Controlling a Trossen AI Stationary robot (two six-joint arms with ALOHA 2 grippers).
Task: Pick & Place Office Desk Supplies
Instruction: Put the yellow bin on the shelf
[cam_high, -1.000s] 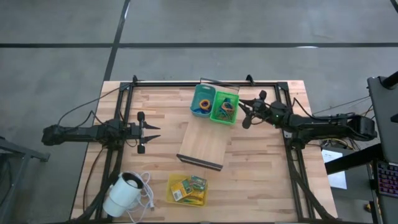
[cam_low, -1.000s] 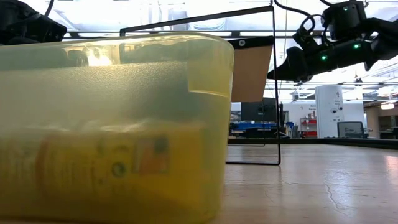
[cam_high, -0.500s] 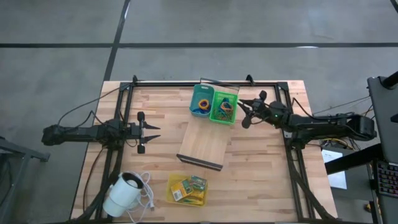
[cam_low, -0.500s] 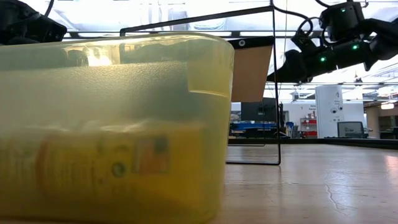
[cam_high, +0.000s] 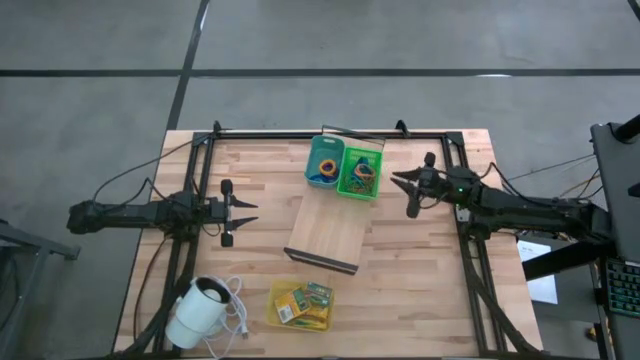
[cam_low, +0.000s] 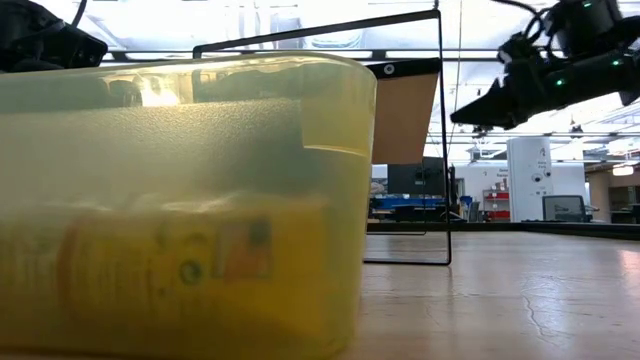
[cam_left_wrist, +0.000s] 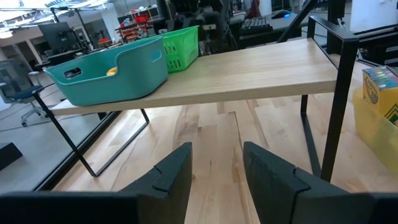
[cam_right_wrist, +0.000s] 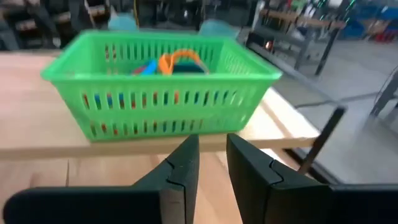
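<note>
Grippers flank the long pale wooden board (cam_high: 335, 225): the left gripper (cam_high: 250, 213) hovers over the table (cam_high: 420, 300) at the left, its fingers (cam_left_wrist: 173, 176) parted with nothing between them. On the board's far end stand a teal bin (cam_high: 325, 160) and, just beside it, a green basket (cam_high: 361, 172), both holding rings and rubber bands (cam_right_wrist: 168, 62), while a yellow bin of packets (cam_high: 303, 304) sits near the front edge beside a white round corded device (cam_high: 200, 310). To the right of the basket and clear of it, the right gripper (cam_high: 403, 190) points toward it with its fingers (cam_right_wrist: 180, 168) only slightly apart and empty.
</note>
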